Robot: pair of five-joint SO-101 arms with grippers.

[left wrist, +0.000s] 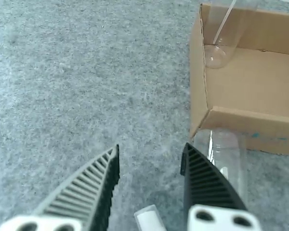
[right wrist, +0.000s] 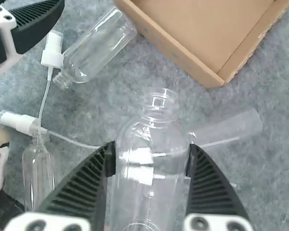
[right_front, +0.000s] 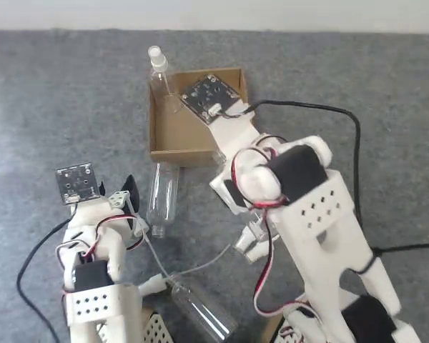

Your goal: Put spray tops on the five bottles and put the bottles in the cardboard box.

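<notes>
The right gripper (right wrist: 149,149) is clamped on a clear bottle (right wrist: 151,125), with one jaw on each side of its fat middle. The bottle has no top on. Its neck pokes out past the jaws, near the box (right wrist: 207,38). It looks empty, so it is likely very light. The plastic looks thin and smooth, so it may slip, or squash if squeezed hard. The middle is a good place to hold, since the neck stays free for a top. The left gripper (left wrist: 151,148) gapes and holds nothing, low over the carpet (left wrist: 62,72). A spray top (right wrist: 52,50) lies by a second bottle (right wrist: 94,45). Its thin tube looks bendy, so grab the white head.
</notes>
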